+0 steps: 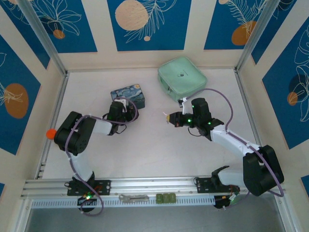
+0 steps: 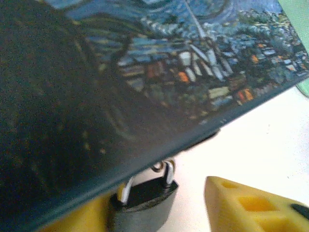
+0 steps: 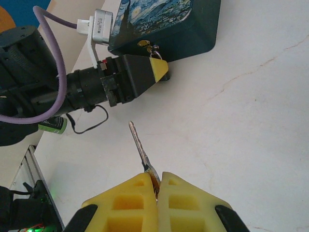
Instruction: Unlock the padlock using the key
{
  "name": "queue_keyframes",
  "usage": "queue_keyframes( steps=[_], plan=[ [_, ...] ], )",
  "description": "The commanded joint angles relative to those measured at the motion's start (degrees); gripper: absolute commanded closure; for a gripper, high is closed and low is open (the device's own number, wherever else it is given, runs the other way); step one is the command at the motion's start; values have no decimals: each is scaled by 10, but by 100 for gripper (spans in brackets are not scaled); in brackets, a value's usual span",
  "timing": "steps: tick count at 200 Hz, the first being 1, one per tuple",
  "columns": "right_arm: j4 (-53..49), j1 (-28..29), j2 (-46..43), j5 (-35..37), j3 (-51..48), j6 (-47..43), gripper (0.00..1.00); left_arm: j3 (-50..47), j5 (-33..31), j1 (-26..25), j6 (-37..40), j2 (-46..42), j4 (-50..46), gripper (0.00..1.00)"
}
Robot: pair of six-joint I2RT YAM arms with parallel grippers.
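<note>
The padlock (image 2: 143,203), small and dark with a silvery shackle, hangs from the latch of the Starry Night tin (image 2: 159,63). My left gripper (image 2: 166,212) straddles it: one yellow finger (image 2: 89,215) rests against the lock body, the other finger (image 2: 251,205) stands apart to the right, so the jaws are open. From above, the left gripper (image 1: 121,109) sits at the tin's (image 1: 128,95) near edge. My right gripper (image 3: 158,178) is shut on the key (image 3: 138,142), whose blade points toward the tin (image 3: 164,24). The right gripper (image 1: 168,117) hovers right of the tin.
A mint-green zip case (image 1: 181,77) lies at the back centre-right. A flat grey metal tool (image 1: 133,197) and small green blocks (image 1: 166,198) rest on the front rail. Bare white table lies between the two grippers.
</note>
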Motion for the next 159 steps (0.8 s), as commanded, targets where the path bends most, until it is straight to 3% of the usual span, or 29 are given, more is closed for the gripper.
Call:
queue_keyframes(
  steps=[1,80,127,159],
  plan=[
    [-9,2,10,-2,24,-10,100,5,44,2,-13,26,21,57],
    [-3,3,33,0,27,-10,100,20,88,1,-35,25,16,100],
    [22,-4,78,-50,26,14,100,22,183,7,-134,-14,51,100],
    [28,-6,128,-81,44,86,100,15,255,7,-271,-2,183,100]
  ],
)
